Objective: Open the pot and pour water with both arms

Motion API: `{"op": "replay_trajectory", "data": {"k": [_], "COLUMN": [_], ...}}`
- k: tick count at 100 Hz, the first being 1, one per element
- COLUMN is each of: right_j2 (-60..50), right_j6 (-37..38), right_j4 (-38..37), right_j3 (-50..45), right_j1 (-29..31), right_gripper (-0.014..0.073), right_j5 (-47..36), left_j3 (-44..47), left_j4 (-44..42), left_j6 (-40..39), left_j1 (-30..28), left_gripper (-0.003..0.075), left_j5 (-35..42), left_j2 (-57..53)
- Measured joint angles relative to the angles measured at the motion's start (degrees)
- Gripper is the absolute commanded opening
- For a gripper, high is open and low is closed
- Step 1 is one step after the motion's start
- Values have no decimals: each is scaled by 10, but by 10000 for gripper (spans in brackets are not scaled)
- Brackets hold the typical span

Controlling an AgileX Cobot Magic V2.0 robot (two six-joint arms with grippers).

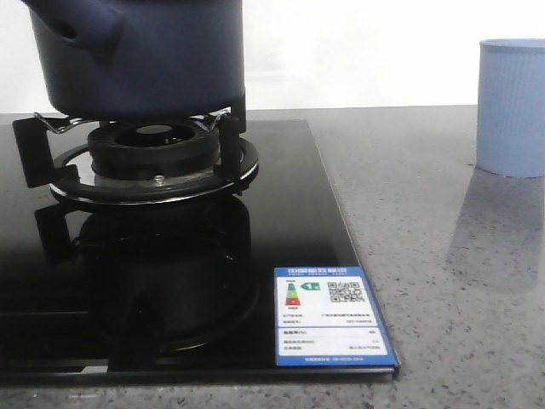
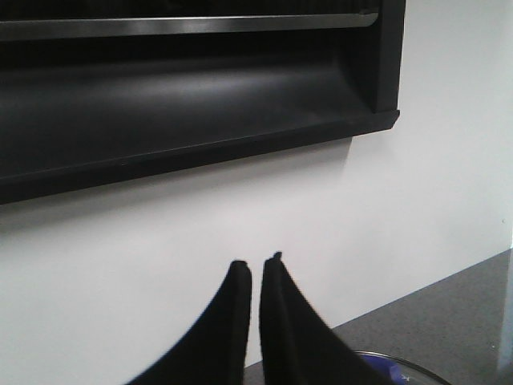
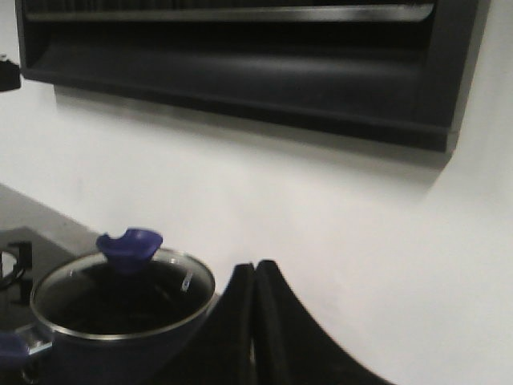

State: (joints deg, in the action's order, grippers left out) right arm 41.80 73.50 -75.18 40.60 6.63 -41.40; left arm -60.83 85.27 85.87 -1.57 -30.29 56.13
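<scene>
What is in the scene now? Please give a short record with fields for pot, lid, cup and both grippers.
pot: dark navy-blue round pot resting on the black gas burner
lid: glass lid with blue knob, on the pot
cup: light blue ribbed cup, on the grey counter, right of the stove
left gripper: shut, empty
right gripper: shut, empty

Pot (image 1: 140, 55) sits on burner grate (image 1: 145, 153) at your front left, stubby side handle (image 1: 77, 25) jutting toward you-left. Glass lid (image 3: 124, 293) with blue knob (image 3: 128, 247) closes pot mouth; knob reachable from above. Black hood (image 3: 240, 72) hangs on wall above and behind pot. Light blue cup (image 1: 513, 106) stands well right on grey counter (image 1: 443, 256); counter between cooktop (image 1: 170, 281) and cup open for passage.
</scene>
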Motion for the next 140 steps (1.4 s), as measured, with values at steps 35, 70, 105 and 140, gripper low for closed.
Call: {"op": "replay_trajectory", "data": {"k": [35,70,105,140], "right_j2": [-116,-253,-265,-265], "right_j6": [0,0,-1,-1], "right_j4": [1,0,0,0], "right_j3": [-54,-255,-296,-296], "right_j1": [0,0,0,0], "right_gripper": [-57,-62,-62,-62], "right_j5": [156,235,240,241], "left_j3": [167,432,486,486], "left_j4": [-30,-9,24,24], "left_j6": [0,0,0,0], "left_j1": [0,0,0,0], "left_gripper": [-16,-16,-16,-16], "left_j5": [158,199,186,177], "left_j2": [-193,-425,-467,-467]}}
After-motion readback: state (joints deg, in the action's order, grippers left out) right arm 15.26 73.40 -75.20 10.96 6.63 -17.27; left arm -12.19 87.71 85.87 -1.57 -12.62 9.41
